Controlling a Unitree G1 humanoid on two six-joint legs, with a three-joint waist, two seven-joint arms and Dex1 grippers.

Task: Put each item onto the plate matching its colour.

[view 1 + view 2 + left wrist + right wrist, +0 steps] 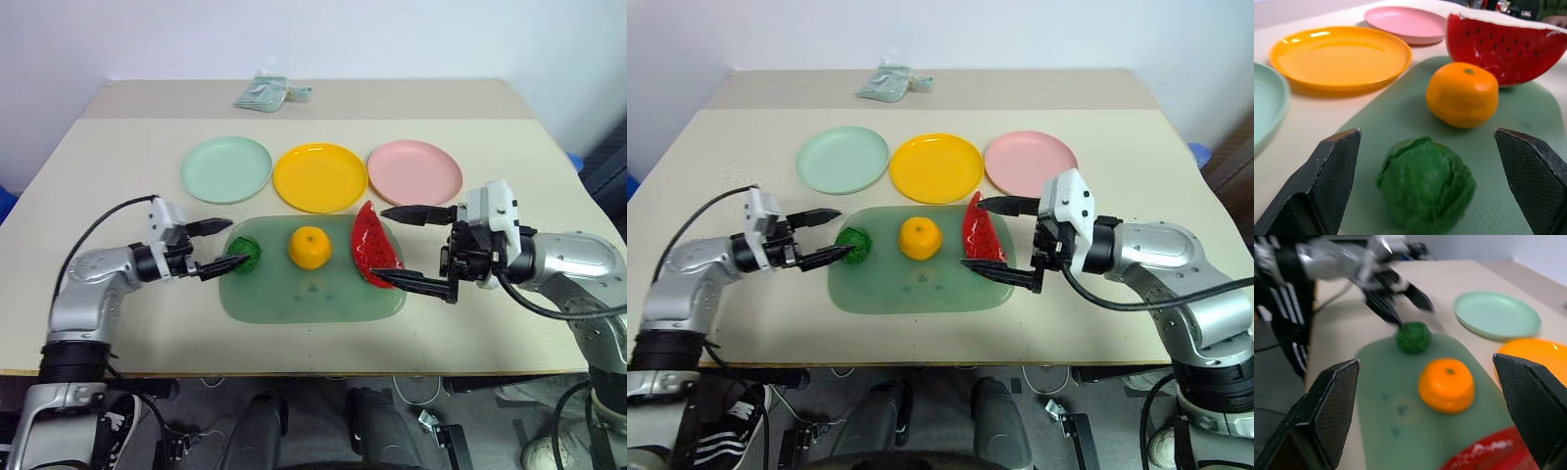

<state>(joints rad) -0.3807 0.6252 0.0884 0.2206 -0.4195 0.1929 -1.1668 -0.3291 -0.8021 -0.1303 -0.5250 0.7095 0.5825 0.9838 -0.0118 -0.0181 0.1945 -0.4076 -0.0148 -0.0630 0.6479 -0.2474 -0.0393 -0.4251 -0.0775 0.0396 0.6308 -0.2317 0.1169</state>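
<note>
green lump [1425, 183]: light, bumpy, judged rigid; flanks between left gripper [217, 246] fingers to be pinched; both grippers wide open, empty.

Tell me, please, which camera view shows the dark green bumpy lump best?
The left wrist view: the dark green lump sits large and close there, bumpy surface plain. Both eye views show it small on the green mat; the right wrist view shows it small and farther off.

A robot test lab or office room seems to be hosting this: a plain beige rectangular tabletop [98, 186] is standing against a bare pale wall [313, 34], with loose black and white cables [421, 397] trailing on the grey floor [323, 411] beneath.
</note>
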